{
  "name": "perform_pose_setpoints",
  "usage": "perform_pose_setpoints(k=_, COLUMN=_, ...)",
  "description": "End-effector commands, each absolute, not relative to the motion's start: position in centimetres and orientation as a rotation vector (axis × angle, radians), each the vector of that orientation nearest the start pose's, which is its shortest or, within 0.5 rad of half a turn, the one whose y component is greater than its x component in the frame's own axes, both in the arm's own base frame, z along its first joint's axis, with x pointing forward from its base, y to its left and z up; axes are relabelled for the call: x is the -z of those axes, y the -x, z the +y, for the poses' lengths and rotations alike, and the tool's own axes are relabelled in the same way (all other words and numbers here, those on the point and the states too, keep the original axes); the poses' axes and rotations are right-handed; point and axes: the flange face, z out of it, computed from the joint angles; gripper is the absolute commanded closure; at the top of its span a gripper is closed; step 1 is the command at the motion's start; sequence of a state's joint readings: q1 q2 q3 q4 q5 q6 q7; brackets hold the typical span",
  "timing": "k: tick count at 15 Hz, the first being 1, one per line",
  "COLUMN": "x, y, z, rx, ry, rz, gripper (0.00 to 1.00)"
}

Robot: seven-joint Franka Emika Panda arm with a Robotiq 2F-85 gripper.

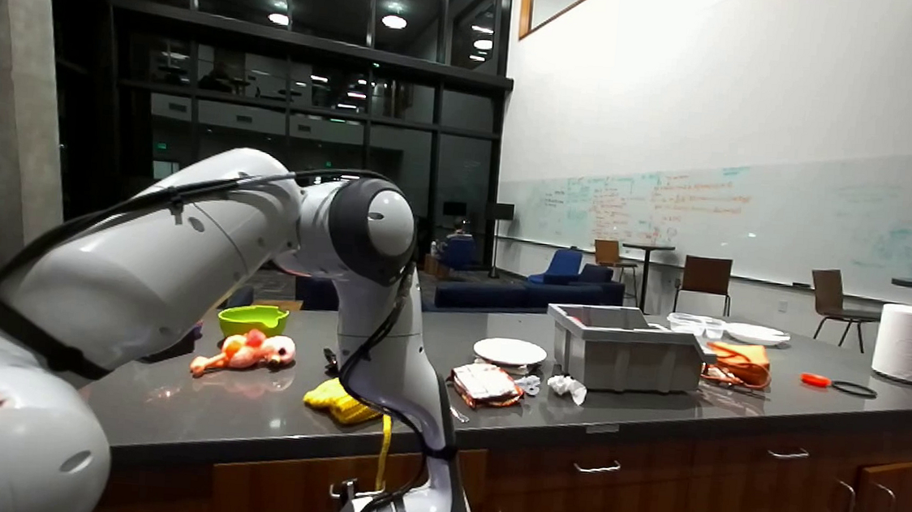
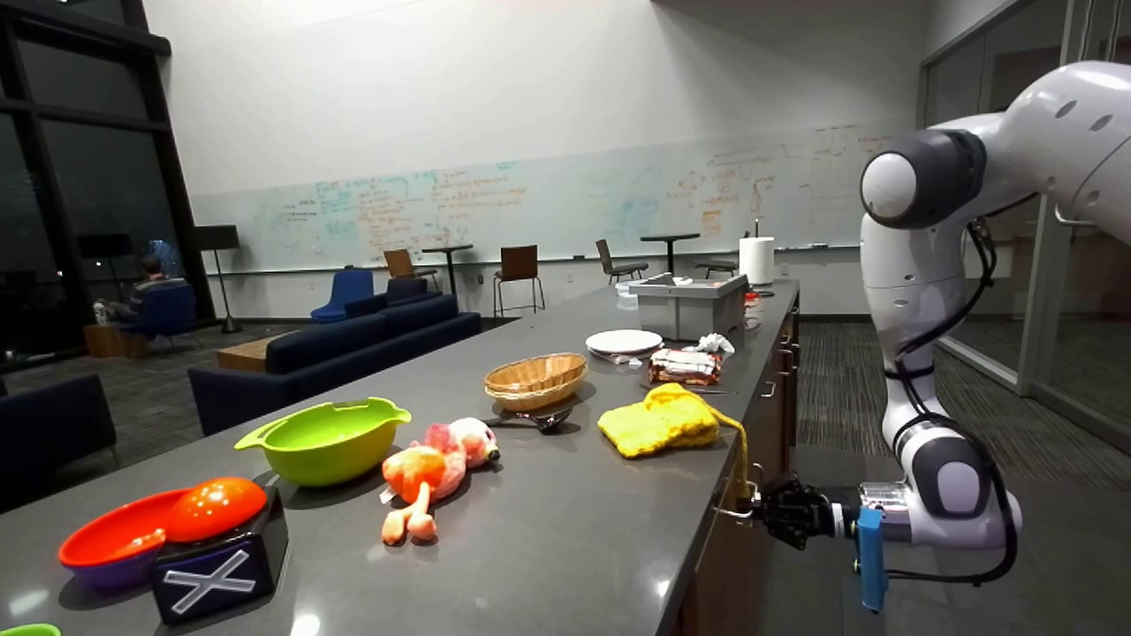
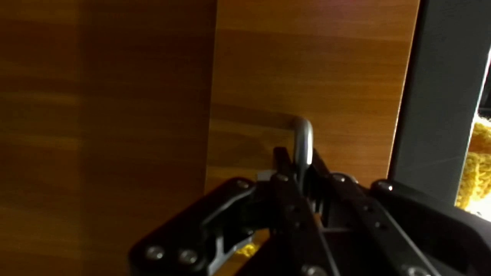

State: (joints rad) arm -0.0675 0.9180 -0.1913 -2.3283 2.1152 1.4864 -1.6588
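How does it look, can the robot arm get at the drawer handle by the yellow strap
Yes, probably: the gripper looks closed around the drawer handle, and the yellow strap hanging nearby doesn't visibly block it.

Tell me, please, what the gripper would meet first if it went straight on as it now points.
With the drawer handle between its jaws, the gripper would probably meet the wooden drawer front first; the gap ahead is hard to judge.
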Motion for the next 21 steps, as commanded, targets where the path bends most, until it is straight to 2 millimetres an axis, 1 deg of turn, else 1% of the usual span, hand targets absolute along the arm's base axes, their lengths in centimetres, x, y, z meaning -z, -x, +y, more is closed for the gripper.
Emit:
perform_pose_setpoints(k=1, x=2.2, y=-38.1, z=-4.8, rx=0.632, ry=1.608, rz=0.557, gripper=0.97)
perform_pose_setpoints(k=4, x=2.3, y=-37.0, z=-5.9, rx=0.612, ry=1.619, rz=0.569, gripper=0.97)
perform_pose_setpoints(k=5, x=2.5, y=-36.3, z=-6.4, rx=0.600, ry=1.626, rz=0.575, gripper=0.97)
perform_pose_setpoints(k=10, x=3.0, y=-34.0, z=-8.5, rx=0.551, ry=1.666, rz=0.590, gripper=0.97)
perform_pose_setpoints(k=17, x=2.8, y=-31.9, z=-10.9, rx=0.515, ry=1.704, rz=0.621, gripper=0.97)
perform_pose_setpoints(k=21, x=3.2, y=-31.1, z=-12.0, rx=0.511, ry=1.725, rz=0.657, gripper=0.97)
